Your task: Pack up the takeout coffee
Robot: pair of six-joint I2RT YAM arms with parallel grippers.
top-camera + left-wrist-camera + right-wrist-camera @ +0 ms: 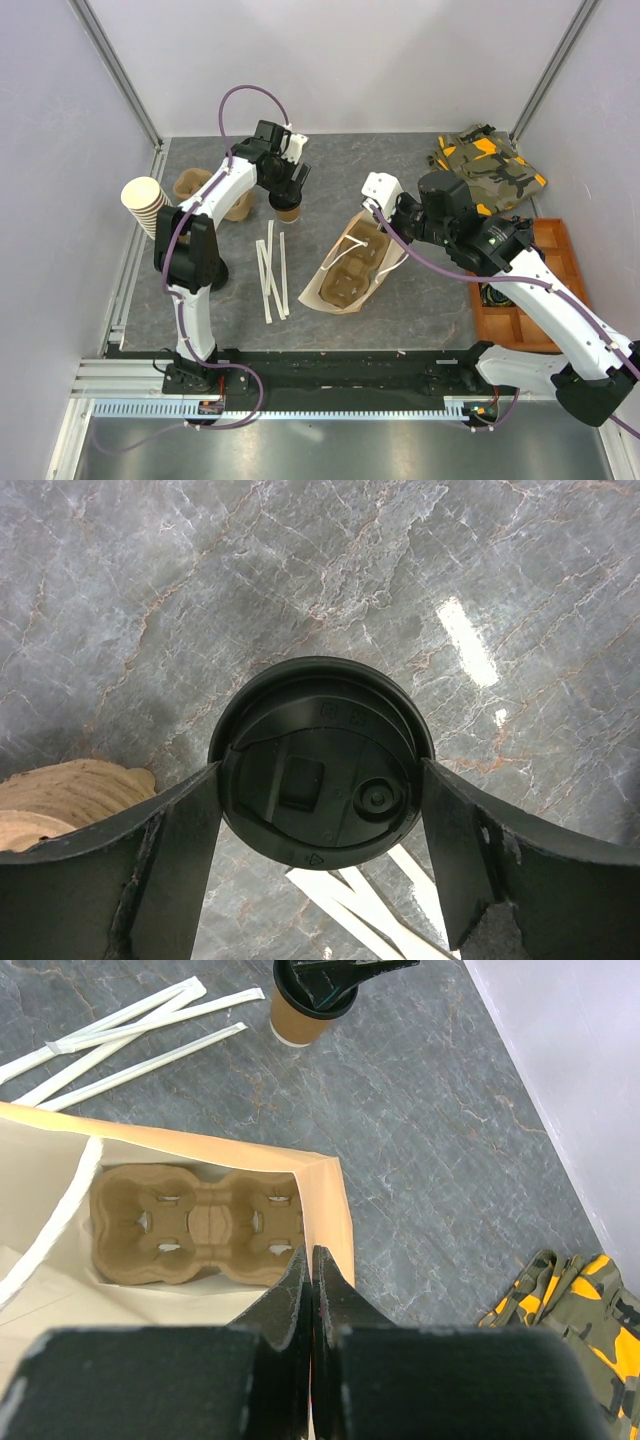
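The takeout coffee (288, 209), a small brown cup with a black lid, stands on the table at the back, left of centre. My left gripper (290, 186) is directly over it. In the left wrist view the lid (318, 765) fills the gap and the open fingers (150, 860) are at its sides. It also shows in the right wrist view (298, 1010). The paper bag (338, 290) lies open in the middle, with a pulp cup carrier (195, 1225) inside. My right gripper (312, 1260) is shut on the bag's rim (335, 1210) and holds the mouth up.
A tall stack of brown cups (145, 205) and pulp carriers (192, 184) stand at the left. Wrapped straws (272, 270) lie in front of the coffee, left of the bag. A camouflage cloth (487, 165) lies at the back right, and a wooden tray (530, 290) at the right edge.
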